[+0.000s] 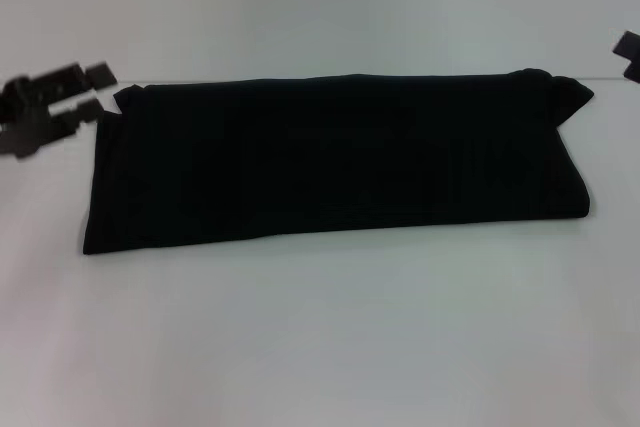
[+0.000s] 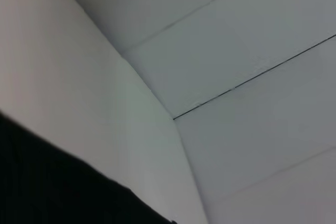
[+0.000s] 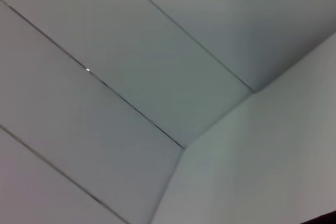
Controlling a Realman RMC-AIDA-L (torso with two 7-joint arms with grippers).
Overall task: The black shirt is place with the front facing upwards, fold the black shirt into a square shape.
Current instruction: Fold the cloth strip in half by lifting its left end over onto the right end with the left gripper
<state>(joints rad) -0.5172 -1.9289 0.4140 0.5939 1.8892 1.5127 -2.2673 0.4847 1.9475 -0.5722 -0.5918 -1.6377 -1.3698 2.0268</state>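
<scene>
shirt [image 1: 340,162] folded flat — left gripper [image 1: 55,102] beside

A plain white surface [image 1: 320,347] is seen across the head view, evenly lit, with soft shading and no hard shadows. Behind it a pale wall [image 1: 300,7] is met along a thin dark line at the far edge. In both wrist views, white panels [image 2: 252,40] are shown, divided by thin dark seams [image 3: 131,106] and joined at a corner.
</scene>
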